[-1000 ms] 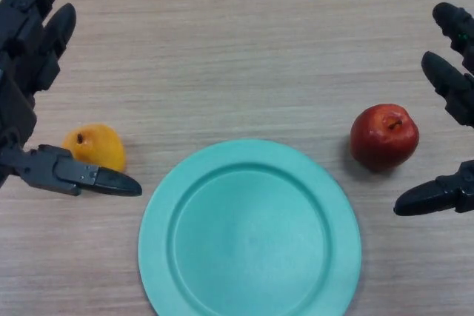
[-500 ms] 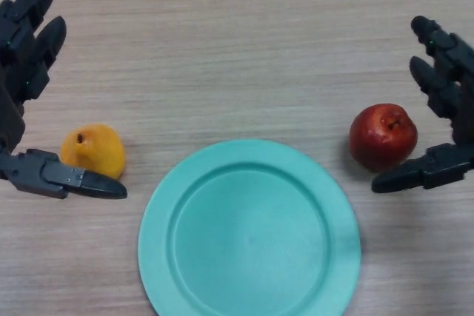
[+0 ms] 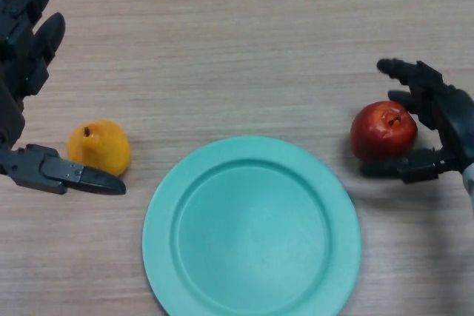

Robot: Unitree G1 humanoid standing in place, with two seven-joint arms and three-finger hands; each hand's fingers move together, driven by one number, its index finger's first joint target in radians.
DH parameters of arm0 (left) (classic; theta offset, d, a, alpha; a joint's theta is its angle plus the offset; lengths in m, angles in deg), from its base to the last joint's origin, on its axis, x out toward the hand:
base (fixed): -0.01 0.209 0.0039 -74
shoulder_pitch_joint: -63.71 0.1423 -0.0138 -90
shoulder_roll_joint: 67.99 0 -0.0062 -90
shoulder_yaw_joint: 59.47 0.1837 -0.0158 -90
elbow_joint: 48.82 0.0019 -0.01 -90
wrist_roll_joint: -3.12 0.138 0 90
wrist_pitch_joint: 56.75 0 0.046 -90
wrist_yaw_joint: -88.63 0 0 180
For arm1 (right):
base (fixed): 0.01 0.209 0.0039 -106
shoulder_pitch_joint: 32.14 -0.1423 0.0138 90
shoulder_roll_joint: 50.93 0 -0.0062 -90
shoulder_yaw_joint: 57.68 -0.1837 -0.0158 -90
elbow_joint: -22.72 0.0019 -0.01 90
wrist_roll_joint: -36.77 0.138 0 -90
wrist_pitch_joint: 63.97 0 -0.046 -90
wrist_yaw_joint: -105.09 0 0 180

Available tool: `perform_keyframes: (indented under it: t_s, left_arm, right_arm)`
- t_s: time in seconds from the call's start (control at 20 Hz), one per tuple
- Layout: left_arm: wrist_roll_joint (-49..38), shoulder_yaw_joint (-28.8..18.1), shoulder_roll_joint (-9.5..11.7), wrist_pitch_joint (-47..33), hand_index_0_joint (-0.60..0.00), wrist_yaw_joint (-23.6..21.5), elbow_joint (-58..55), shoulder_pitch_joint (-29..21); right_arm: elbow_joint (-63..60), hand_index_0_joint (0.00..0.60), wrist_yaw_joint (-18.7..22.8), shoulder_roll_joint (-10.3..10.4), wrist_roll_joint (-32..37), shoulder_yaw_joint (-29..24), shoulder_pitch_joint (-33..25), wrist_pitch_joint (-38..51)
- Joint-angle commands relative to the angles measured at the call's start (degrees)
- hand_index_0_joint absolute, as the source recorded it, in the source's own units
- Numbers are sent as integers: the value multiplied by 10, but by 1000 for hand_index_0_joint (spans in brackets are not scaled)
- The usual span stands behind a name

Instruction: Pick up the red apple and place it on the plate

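Observation:
The red apple (image 3: 382, 131) sits on the wooden table to the right of the teal plate (image 3: 252, 229). My right hand (image 3: 443, 120) is at the apple's right side. Its fingers (image 3: 406, 73) curl round the far and right side of the apple, and its thumb (image 3: 391, 169) lies against the near side. The apple rests on the table, apart from the plate's rim. My left hand (image 3: 21, 57) is open at the far left, idle, with its thumb (image 3: 70, 175) stretched out towards the plate.
A yellow-orange fruit (image 3: 98, 147) lies left of the plate, just behind my left thumb. The wooden table (image 3: 237, 42) stretches away beyond the plate.
My right hand has moved left to the apple and its fingers have curled round it. The apple has stayed in place. My left hand has barely moved.

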State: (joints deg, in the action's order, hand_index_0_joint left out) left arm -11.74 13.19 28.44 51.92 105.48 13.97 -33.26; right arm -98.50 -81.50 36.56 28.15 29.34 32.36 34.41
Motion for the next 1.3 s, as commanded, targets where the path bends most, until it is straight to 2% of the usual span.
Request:
perform_keyframes:
  t_s: [0.05, 0.2, 0.3, 0.35, 0.4, 0.45, 0.55, 0.65, 0.75, 0.9, 0.95, 1.0, 1.05, 1.1, 1.15, 1.2, 1.3]
  left_arm:
    - [-14, -54, 35, -70, 0, 1, -23, -20]
    - [-10, -53, 36, -55, 0, 5, -28, -21]
    - [-6, -48, 30, -60, 0, 4, -27, -20]
    - [-10, -48, 31, -50, 0, 6, -28, -21]
    - [-12, -48, 32, -44, 0, 8, -29, -22]
    - [-13, -48, 34, -39, 0, 12, -30, -25]
    - [-12, -46, 33, -42, 0, 14, -27, -27]
    - [-6, -38, 29, -66, 0, 3, -14, -33]
    - [2, -29, 24, -95, 0, -7, -4, -34]
    - [2, -18, 20, -100, 0, -17, -2, -35]
    - [6, -16, 18, -111, 0, -16, -1, -34]
    - [6, -16, 18, -111, 0, -16, -1, -33]
    - [5, -16, 17, -111, 0, -13, -1, -33]
    - [2, -17, 18, -109, 0, -11, -2, -33]
    - [-1, -17, 19, -100, 0, -7, -1, -33]
    - [-1, -17, 20, -97, 0, -5, 0, -34]
    - [3, -16, 20, -95, 0, -1, 4, -33]
  right_arm:
    - [45, 600, 4, -14, 19, -14, -29, 77]
    - [77, 600, -16, -11, 25, -15, -20, 59]
    - [158, 600, -31, -3, 44, -15, -8, 1]
    - [246, 600, -47, 6, 61, -8, 11, -65]
    - [273, 600, -50, 10, 66, -6, 17, -85]
    - [350, 600, -54, 25, 81, 6, 37, -139]
    - [436, 600, -55, 45, 76, 37, 75, -189]
    - [482, 600, -63, 65, 46, 77, 120, -196]
    - [483, 600, -52, 73, 21, 109, 151, -168]
    - [471, 600, -28, 76, 2, 135, 171, -152]
    - [468, 551, -37, 76, -26, 142, 176, -151]
    - [468, 452, -40, 76, -30, 142, 176, -152]
    - [465, 301, -46, 76, -40, 143, 176, -148]
    - [462, 201, -52, 76, -50, 144, 175, -143]
    - [457, 56, -70, 76, -65, 142, 171, -130]
    - [457, 0, -82, 76, -68, 140, 169, -127]
    - [462, 0, -92, 76, -52, 132, 161, -147]
